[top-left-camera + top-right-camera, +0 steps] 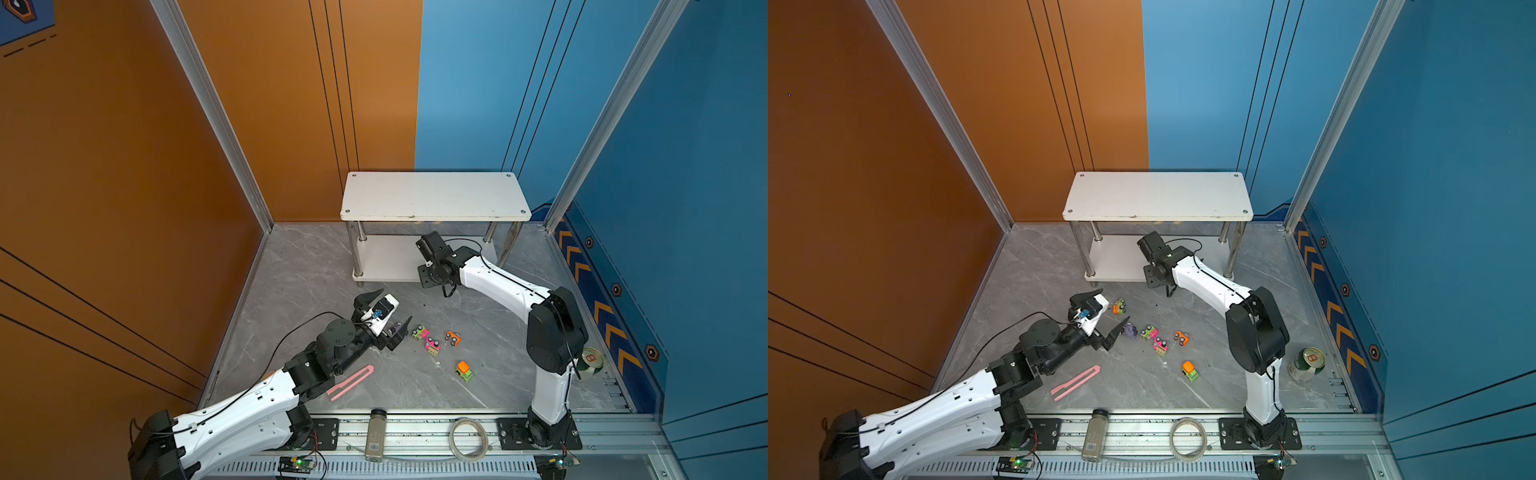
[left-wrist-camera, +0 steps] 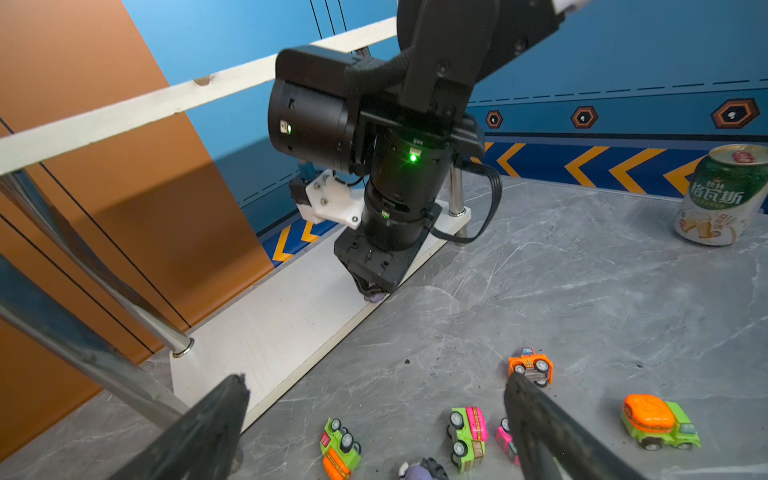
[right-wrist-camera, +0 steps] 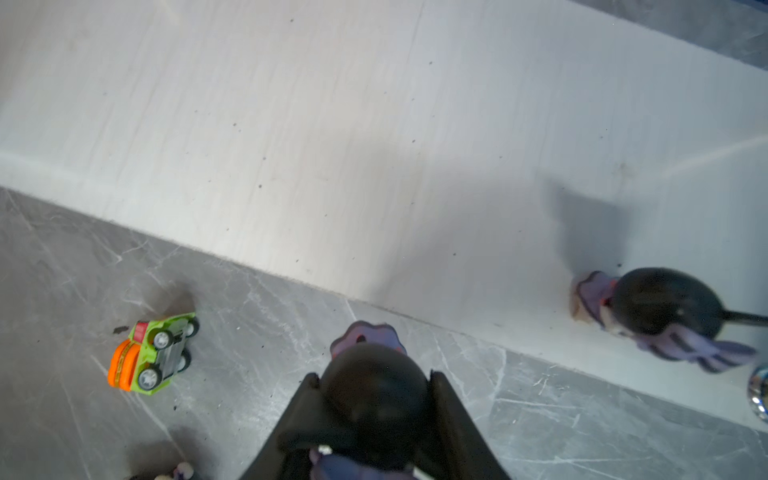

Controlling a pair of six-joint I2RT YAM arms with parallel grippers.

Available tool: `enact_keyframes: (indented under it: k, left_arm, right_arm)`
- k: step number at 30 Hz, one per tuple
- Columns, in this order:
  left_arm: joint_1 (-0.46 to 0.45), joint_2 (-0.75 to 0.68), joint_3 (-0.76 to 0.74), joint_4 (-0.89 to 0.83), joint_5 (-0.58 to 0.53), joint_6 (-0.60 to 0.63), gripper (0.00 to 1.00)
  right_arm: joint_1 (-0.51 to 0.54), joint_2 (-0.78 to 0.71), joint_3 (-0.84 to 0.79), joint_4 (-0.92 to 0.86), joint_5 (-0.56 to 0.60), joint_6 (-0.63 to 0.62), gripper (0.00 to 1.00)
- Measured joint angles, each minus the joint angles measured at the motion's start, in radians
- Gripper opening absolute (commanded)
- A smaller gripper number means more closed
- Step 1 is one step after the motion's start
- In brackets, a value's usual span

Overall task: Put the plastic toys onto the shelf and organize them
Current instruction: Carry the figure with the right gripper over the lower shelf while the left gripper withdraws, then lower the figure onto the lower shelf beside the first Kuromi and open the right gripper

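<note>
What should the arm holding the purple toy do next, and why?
Probably nudge the right gripper a little farther over the shelf's lower board before letting go: its purple figurine is only at the board's front edge, next to the floor.

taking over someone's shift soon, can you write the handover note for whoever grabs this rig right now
Left gripper: open, nothing held, poised by the loose figurine on the floor.
Right gripper: fingers shut on the held figurine, at the front edge of the shelf, lower tier.
Done: one placed figurine is on the lower tier.
Left: release the held figurine, then shelve the loose figurine and the five cars, all on the floor.
</note>
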Motion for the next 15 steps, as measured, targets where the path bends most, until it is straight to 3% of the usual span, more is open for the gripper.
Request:
enact_keyframes:
  k: [15]
  left_arm:
    - [0.025,0.027,0.003,0.002,0.048,-0.041,0.98]
  right_arm:
    - [-0.047,0.089,0.088,-0.026,-0.005,-0.001,0.00]
